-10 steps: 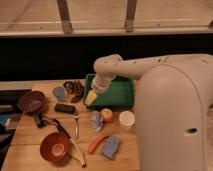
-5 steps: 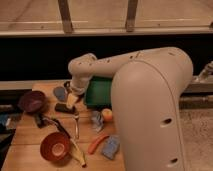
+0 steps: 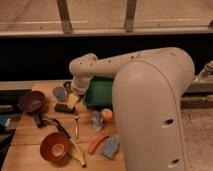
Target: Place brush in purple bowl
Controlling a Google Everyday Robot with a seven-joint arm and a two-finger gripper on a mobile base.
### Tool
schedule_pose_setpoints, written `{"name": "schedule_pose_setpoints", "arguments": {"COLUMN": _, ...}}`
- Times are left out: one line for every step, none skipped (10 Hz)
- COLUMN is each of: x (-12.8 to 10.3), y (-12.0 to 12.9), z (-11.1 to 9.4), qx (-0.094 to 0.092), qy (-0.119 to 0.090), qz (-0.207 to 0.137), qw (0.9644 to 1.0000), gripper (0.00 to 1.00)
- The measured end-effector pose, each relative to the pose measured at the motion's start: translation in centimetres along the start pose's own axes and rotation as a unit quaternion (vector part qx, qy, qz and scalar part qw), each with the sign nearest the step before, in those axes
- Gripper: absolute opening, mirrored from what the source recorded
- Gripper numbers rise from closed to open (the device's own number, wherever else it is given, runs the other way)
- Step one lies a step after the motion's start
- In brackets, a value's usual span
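Note:
The brush (image 3: pixel 40 120) lies on the wooden table at the left, its chunky dark head toward the purple bowl and its thin handle running right toward the orange bowl. The purple bowl (image 3: pixel 32 101) sits at the table's far left edge, just behind the brush head. My gripper (image 3: pixel 73 100) hangs at the end of the cream arm, over the table's back middle, just above the right end of a flat black block (image 3: pixel 63 107). It is to the right of the bowl and up-right of the brush, touching neither.
An orange-red bowl (image 3: pixel 55 146) stands at the front left, with a banana (image 3: pixel 78 156) beside it. A pale-handled utensil (image 3: pixel 76 126), an orange fruit (image 3: pixel 107 115), a red-orange vegetable (image 3: pixel 95 144) and a blue sponge (image 3: pixel 110 147) lie mid-table. A green tray (image 3: pixel 99 93) sits behind. My arm's bulk covers the right.
The arm has swung left, from over the green tray to over the black block near the table's back middle. The brush and bowls have not moved.

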Motion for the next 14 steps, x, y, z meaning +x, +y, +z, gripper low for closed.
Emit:
{"name": "schedule_pose_setpoints", "arguments": {"x": -1.5, "y": 1.2, "z": 0.1, "qx": 0.002, "qy": 0.001, "qz": -0.027, "qw": 0.9996, "gripper": 0.80}}
{"name": "schedule_pose_setpoints", "arguments": {"x": -2.8, "y": 2.6, "z": 0.1, "qx": 0.004, "qy": 0.002, "qz": -0.051, "qw": 0.9987, "gripper": 0.80}}
{"name": "schedule_pose_setpoints", "arguments": {"x": -4.5, "y": 4.4, "z": 0.2, "qx": 0.005, "qy": 0.003, "qz": -0.080, "qw": 0.9967, "gripper": 0.80}}
{"name": "schedule_pose_setpoints", "arguments": {"x": -6.6, "y": 6.7, "z": 0.5, "qx": 0.004, "qy": 0.003, "qz": -0.116, "qw": 0.9933, "gripper": 0.80}}
{"name": "schedule_pose_setpoints", "arguments": {"x": -8.1, "y": 8.1, "z": 0.7, "qx": 0.001, "qy": 0.003, "qz": -0.136, "qw": 0.9907, "gripper": 0.80}}
{"name": "schedule_pose_setpoints", "arguments": {"x": -9.8, "y": 9.5, "z": 1.5, "qx": -0.006, "qy": 0.005, "qz": -0.164, "qw": 0.9865, "gripper": 0.80}}
{"name": "schedule_pose_setpoints", "arguments": {"x": -10.7, "y": 10.2, "z": 2.5, "qx": -0.014, "qy": 0.005, "qz": -0.181, "qw": 0.9834, "gripper": 0.80}}
{"name": "schedule_pose_setpoints", "arguments": {"x": -11.2, "y": 10.6, "z": 3.3, "qx": -0.021, "qy": 0.007, "qz": -0.191, "qw": 0.9814, "gripper": 0.80}}
{"name": "schedule_pose_setpoints", "arguments": {"x": -11.7, "y": 11.0, "z": 4.3, "qx": -0.030, "qy": 0.009, "qz": -0.201, "qw": 0.9791, "gripper": 0.80}}
{"name": "schedule_pose_setpoints", "arguments": {"x": -12.2, "y": 11.6, "z": 5.4, "qx": -0.041, "qy": 0.012, "qz": -0.212, "qw": 0.9762, "gripper": 0.80}}
{"name": "schedule_pose_setpoints", "arguments": {"x": -12.7, "y": 12.3, "z": 6.2, "qx": -0.055, "qy": 0.011, "qz": -0.225, "qw": 0.9727, "gripper": 0.80}}
{"name": "schedule_pose_setpoints", "arguments": {"x": -12.7, "y": 12.4, "z": 6.4, "qx": -0.059, "qy": 0.011, "qz": -0.229, "qw": 0.9716, "gripper": 0.80}}
{"name": "schedule_pose_setpoints", "arguments": {"x": -12.7, "y": 12.4, "z": 6.5, "qx": -0.059, "qy": 0.012, "qz": -0.229, "qw": 0.9715, "gripper": 0.80}}
{"name": "schedule_pose_setpoints", "arguments": {"x": -12.6, "y": 12.2, "z": 6.4, "qx": -0.059, "qy": 0.012, "qz": -0.228, "qw": 0.9719, "gripper": 0.80}}
